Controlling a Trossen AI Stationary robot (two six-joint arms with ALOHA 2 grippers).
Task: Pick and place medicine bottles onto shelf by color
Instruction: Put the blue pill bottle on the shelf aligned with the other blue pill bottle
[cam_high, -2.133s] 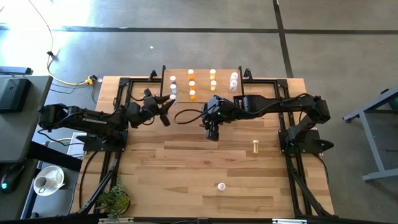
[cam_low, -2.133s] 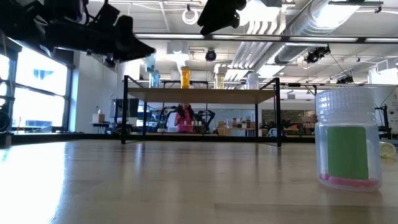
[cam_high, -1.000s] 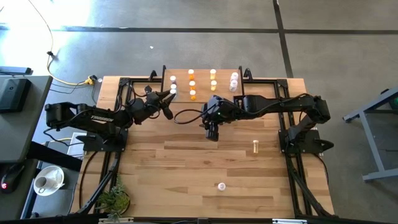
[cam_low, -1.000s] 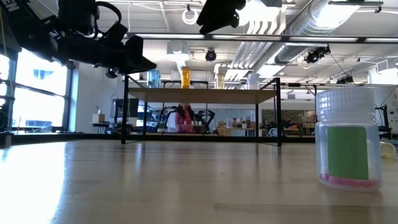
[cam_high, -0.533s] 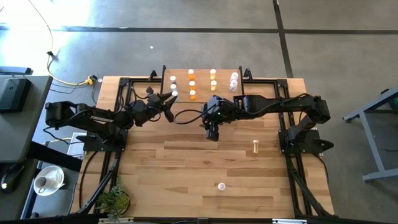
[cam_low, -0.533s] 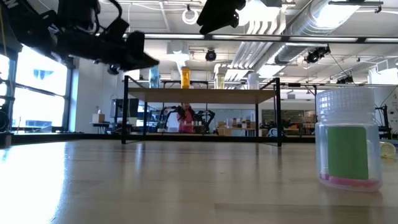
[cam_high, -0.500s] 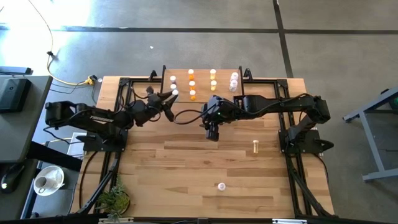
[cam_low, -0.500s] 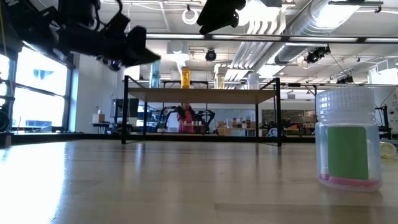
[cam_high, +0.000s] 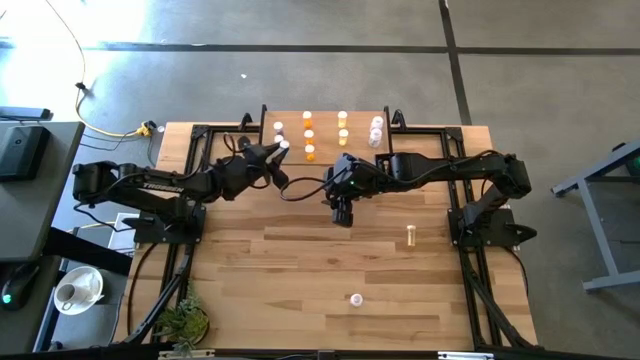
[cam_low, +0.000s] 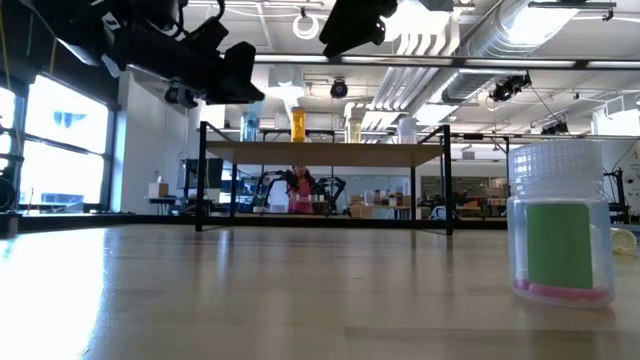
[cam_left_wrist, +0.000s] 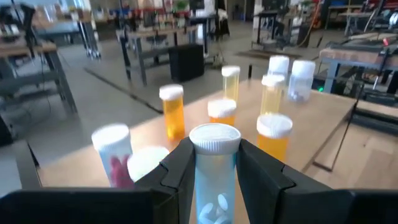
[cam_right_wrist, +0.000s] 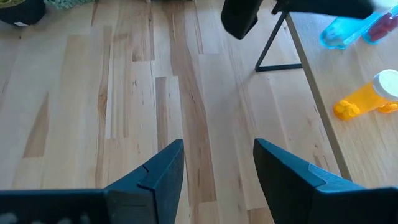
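The shelf (cam_high: 325, 150) stands at the table's far edge, with orange (cam_high: 308, 135), yellow (cam_high: 343, 134), pale (cam_high: 278, 128) and pinkish (cam_high: 376, 130) medicine bottles upright on its top. My left gripper (cam_high: 282, 149) is at the shelf's near left corner, shut on a pale blue bottle (cam_left_wrist: 214, 177) with a white cap. My right gripper (cam_high: 341, 215) hangs open over bare table in front of the shelf. One bottle lies on its side (cam_high: 410, 235) on the table. Another stands near the front edge (cam_high: 356, 299) and looms large in the low view (cam_low: 558, 225). My left gripper pinches the pale blue bottle's body just under its cap (cam_left_wrist: 214, 163), with one finger (cam_left_wrist: 180, 168) on each side. The fingers reach in level from the table's left. The bottle stands upright in the hold, clear of the table, its cap above the fingertips.
The shelf's thin black legs (cam_low: 201, 178) stand on the tabletop. The shelf's rows of bottles are close together right ahead of the held bottle (cam_left_wrist: 222, 113). A potted plant (cam_high: 183, 322) is at the near left corner. Black frames run along both table sides.
My left gripper has gone toward the far edge and the shelf's near left corner, carrying the pale blue bottle upright. It has stayed shut on it.
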